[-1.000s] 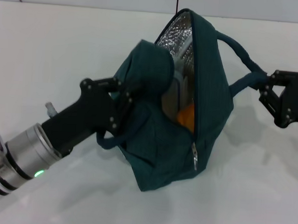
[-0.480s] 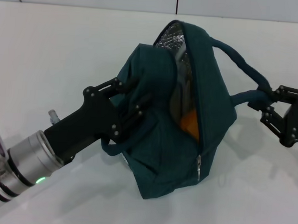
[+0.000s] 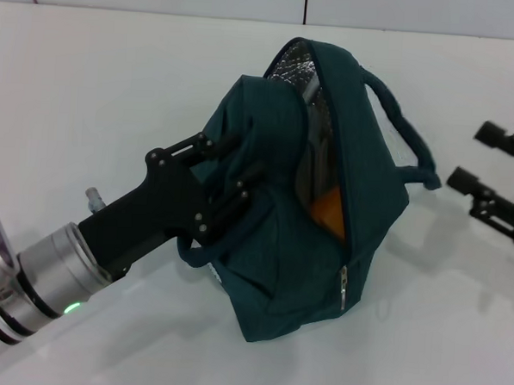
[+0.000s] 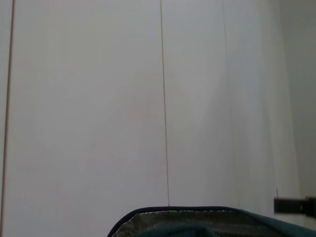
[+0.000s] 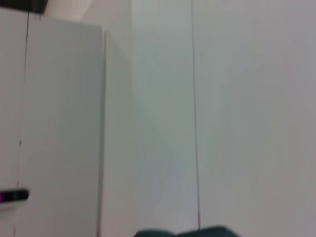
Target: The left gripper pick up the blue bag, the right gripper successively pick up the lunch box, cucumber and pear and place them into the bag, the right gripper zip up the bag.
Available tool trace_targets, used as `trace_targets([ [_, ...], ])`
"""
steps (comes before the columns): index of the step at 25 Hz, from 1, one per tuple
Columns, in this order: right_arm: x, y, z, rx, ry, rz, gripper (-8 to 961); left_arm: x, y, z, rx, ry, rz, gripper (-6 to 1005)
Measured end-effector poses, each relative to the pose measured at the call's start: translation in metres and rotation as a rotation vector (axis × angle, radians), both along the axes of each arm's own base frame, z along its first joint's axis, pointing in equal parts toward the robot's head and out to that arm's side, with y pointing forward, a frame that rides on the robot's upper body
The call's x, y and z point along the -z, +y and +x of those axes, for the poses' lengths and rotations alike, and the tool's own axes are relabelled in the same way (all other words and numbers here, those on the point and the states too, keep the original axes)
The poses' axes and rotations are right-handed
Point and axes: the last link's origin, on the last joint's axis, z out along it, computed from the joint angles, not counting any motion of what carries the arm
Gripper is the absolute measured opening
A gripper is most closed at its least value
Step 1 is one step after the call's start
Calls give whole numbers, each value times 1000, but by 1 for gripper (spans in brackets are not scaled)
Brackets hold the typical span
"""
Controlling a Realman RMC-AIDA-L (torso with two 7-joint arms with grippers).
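Note:
The blue bag (image 3: 280,245) stands tilted on the white table, its top partly unzipped and its silvery lining (image 3: 293,74) showing. Through the gap I see the orange pear (image 3: 328,209); the lunch box and cucumber are hidden. The zipper pull (image 3: 342,287) hangs low on the bag's front. My left gripper (image 3: 232,170) is partly open at the bag's left-side fabric, near a loop handle. At the right edge my right gripper (image 3: 479,157) is open and holds nothing, a short way from the other handle (image 3: 406,136). The left wrist view shows only the bag's rim (image 4: 197,217).
The white table (image 3: 116,82) surrounds the bag, with a pale wall behind it. The left arm's silver cylinder (image 3: 41,276), with its green light, reaches in from the lower left.
The right gripper has let go of the right handle and pulled back to the right, now open. The handle still sticks out from the bag. The left gripper has partly opened.

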Motion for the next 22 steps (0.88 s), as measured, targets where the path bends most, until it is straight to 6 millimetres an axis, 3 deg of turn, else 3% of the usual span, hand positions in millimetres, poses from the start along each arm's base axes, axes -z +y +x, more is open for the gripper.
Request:
trace_targets([
  [4,-9,-1,1,1,38,43,638,0,1,-1,-6,3,5,470],
  [8,-10,-7,-1,-41,37,3,633,0,3,0,-5,8,7,475],
  [10,-4,-10,-4,-87,-16,-95,631,0,4,0,-6,11,8,477],
  [11,5,-10,-8,-121,-90,-234,631,0,4,0,-6,12,9,479],
  [16,29,-8,-16,-159,-223,-444,627,0,9,4,10,13,8,485],
  [20,48,-4,-20,-135,-283,-488,624,1,10,5,12,15,5,490],
  [22,55,0,-22,-125,-313,-504,575,1,10,5,12,17,5,492],
])
